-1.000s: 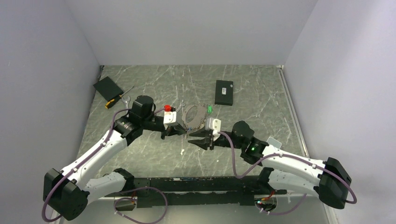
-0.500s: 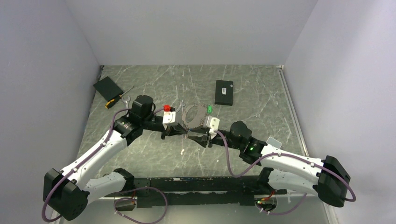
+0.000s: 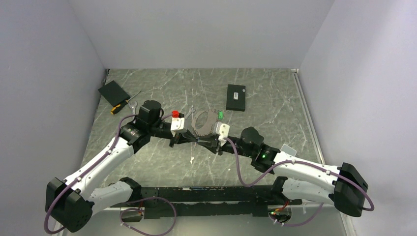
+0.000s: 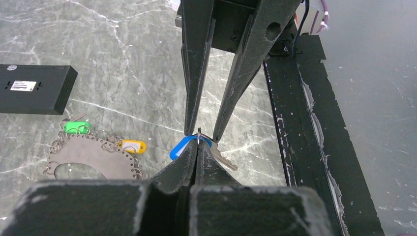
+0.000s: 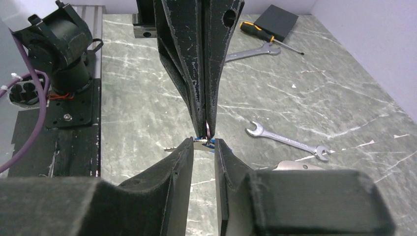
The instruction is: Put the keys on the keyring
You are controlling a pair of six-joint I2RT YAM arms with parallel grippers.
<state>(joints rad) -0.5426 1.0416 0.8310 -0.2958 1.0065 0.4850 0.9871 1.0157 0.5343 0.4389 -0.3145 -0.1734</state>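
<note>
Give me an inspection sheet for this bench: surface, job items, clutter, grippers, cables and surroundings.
Surface: grey-green marbled table; small white scrap near the middle.
Job's things: keyring lying flat, with a green-tagged key and a yellow-tagged key at its edge; blue-headed key apart from it, between the grippers.
Clutter: near wrench, far wrench, screwdriver, black pad, black labelled box.
Grippers: left gripper shut on the blue-headed key; right gripper open, a finger on either side of it.
Cables: purple cables loop along both arms; no snag seen.
Surroundings: plain pale walls on three sides; black rail at the near edge.
</note>
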